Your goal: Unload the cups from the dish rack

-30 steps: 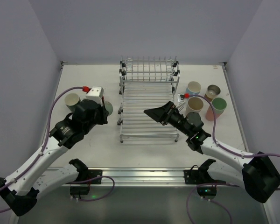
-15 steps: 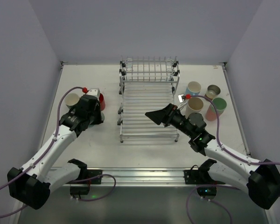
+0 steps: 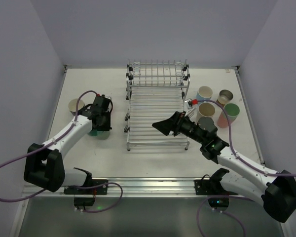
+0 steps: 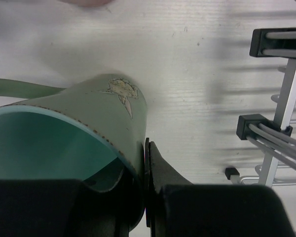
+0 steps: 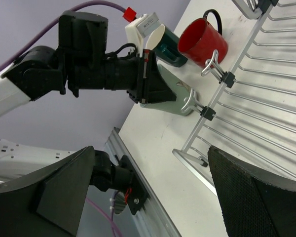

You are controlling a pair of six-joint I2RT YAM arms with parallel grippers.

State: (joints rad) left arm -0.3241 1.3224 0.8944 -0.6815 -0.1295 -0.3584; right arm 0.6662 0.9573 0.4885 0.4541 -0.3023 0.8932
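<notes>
My left gripper (image 3: 101,122) is shut on the wall of a sage green mug (image 4: 89,108), one finger inside it and one outside. It holds the mug low over the table, left of the dish rack (image 3: 157,106); the mug (image 5: 170,101) lies tilted, its handle pointing away from the rack. A red mug (image 5: 202,42) and a dark teal cup (image 5: 167,47) stand behind it. My right gripper (image 3: 163,126) is open and empty over the rack's lower tray. I see no cups in the rack.
A beige cup (image 3: 75,105) stands at the far left. To the right of the rack stand a light blue cup (image 3: 204,93), a tan-brown cup (image 3: 226,95), a cream cup (image 3: 205,109) and a pink cup (image 3: 222,118) with a green inside (image 3: 231,109).
My left arm has swung its wrist round and brought the green mug low beside the rack's left edge. My right gripper has drifted slightly toward the front, still open.
</notes>
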